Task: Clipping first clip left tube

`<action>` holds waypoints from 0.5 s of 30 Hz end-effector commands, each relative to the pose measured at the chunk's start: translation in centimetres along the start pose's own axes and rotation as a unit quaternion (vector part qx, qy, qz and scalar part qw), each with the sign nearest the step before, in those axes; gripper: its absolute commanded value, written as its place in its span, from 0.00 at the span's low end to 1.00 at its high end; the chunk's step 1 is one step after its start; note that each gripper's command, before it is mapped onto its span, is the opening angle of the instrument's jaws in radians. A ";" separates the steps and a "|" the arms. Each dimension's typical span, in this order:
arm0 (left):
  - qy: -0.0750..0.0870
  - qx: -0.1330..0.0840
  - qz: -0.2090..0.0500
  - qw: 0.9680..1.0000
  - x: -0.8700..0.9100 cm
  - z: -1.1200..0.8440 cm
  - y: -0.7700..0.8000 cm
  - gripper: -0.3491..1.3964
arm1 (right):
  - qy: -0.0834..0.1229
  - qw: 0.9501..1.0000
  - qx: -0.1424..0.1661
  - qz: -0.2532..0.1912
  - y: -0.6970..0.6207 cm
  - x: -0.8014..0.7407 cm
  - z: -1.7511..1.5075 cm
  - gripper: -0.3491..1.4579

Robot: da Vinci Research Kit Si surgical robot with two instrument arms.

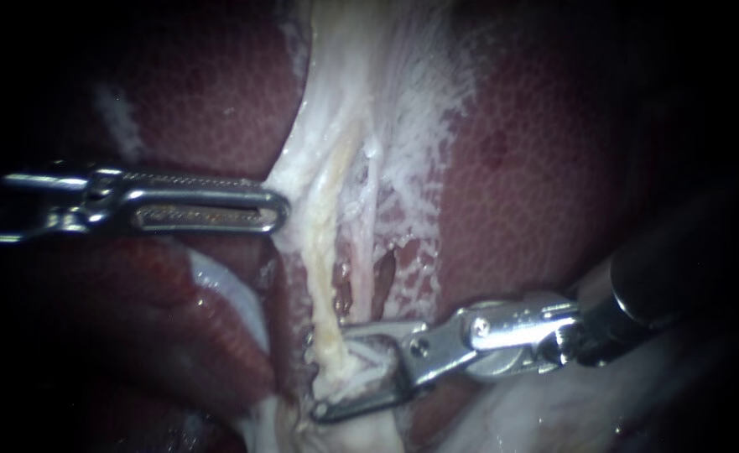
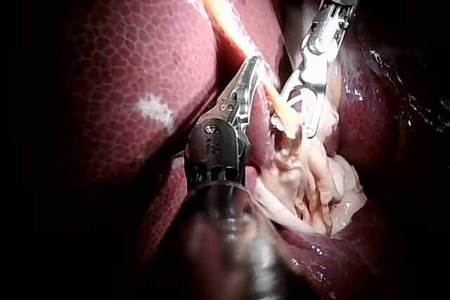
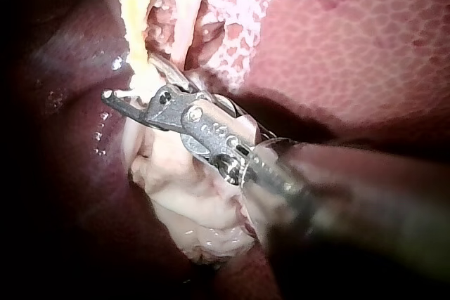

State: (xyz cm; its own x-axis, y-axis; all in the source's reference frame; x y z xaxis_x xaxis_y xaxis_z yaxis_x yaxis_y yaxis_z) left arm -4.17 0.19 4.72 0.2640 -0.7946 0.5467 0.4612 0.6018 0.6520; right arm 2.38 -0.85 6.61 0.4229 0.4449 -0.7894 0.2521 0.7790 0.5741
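Yellowish left tube (image 1: 329, 252) runs down the pale tissue (image 1: 419, 109) over the liver (image 1: 537, 168). Its lower end lies within the released claw of the right instrument (image 1: 331, 373), straddled. The left instrument (image 1: 277, 210) has its claw clenched on pale tissue beside the tube

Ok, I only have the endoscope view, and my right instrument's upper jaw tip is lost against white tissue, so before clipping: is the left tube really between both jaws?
Observer: Yes. In the left wrist view the left tube runs straight in between the open jaws of the right instrument, one jaw on each side.
Operator: Does either tip come out past it?
Observer: In the right wrist view one jaw's tip pokes out clear beyond the tube; the other tip I cannot make out.
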 end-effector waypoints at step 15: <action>0.000 0.000 0.000 1.000 0.00 0.01 0.00 0.00 | 0.000 1.000 -0.005 -0.003 0.13 0.03 0.10 0.45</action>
State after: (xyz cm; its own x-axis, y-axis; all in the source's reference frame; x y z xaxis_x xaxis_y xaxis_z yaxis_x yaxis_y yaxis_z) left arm -4.18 0.18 4.72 0.2640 -0.7944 0.5470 0.4608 0.6021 0.6520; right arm 2.52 -0.79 6.69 0.4215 0.4397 -0.7931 0.2466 0.7860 0.5668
